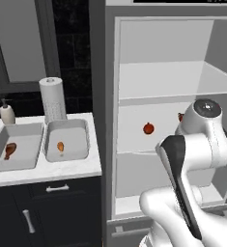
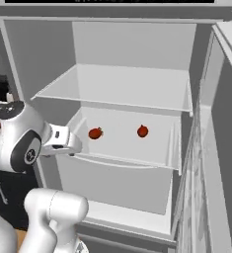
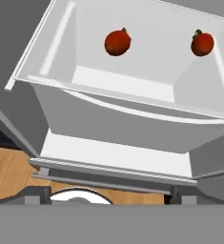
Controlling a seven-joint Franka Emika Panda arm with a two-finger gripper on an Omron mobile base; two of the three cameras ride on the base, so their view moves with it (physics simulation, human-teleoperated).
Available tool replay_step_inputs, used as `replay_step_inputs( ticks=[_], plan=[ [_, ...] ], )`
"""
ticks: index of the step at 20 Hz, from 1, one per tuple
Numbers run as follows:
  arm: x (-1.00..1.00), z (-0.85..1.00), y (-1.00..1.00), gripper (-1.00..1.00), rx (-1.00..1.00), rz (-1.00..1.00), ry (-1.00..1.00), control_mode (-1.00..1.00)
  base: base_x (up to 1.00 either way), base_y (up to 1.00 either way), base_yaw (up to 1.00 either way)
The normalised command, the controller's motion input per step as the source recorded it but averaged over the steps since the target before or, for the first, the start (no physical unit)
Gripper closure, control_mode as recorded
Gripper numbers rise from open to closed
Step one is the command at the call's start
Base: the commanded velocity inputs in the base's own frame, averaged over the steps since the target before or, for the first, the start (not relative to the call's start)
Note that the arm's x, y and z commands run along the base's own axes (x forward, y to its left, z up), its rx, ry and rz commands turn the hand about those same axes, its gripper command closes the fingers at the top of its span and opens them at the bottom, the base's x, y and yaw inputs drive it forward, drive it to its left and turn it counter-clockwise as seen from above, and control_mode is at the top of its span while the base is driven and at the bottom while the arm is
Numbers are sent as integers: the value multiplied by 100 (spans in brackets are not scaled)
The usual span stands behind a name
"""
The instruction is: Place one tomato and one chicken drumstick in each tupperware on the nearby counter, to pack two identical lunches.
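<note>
Two red tomatoes lie on the middle fridge shelf: the left tomato and the right tomato. My gripper hovers in front of and above the shelf's left end, open, with nothing between its fingertips. On the counter left of the fridge stand two tupperware. The left tupperware holds a chicken drumstick, and the right tupperware holds another drumstick.
A paper-towel roll and a soap dispenser stand behind the tubs. The fridge door hangs open on the right. An upper shelf is bare. Dark cabinets sit under the counter.
</note>
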Motion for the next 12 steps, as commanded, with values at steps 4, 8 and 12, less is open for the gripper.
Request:
replay_step_inputs(
  ticks=[4, 8, 12],
  plan=[
    [0, 0, 0, -100, 0, 0, 0, 100, 13, -71, 19],
    [0, 0, 0, -100, 0, 0, 0, 100, 77, -18, 0],
    [63, -2, -43, -100, 20, 0, -5, -100, 0, 0, 0]
  ],
)
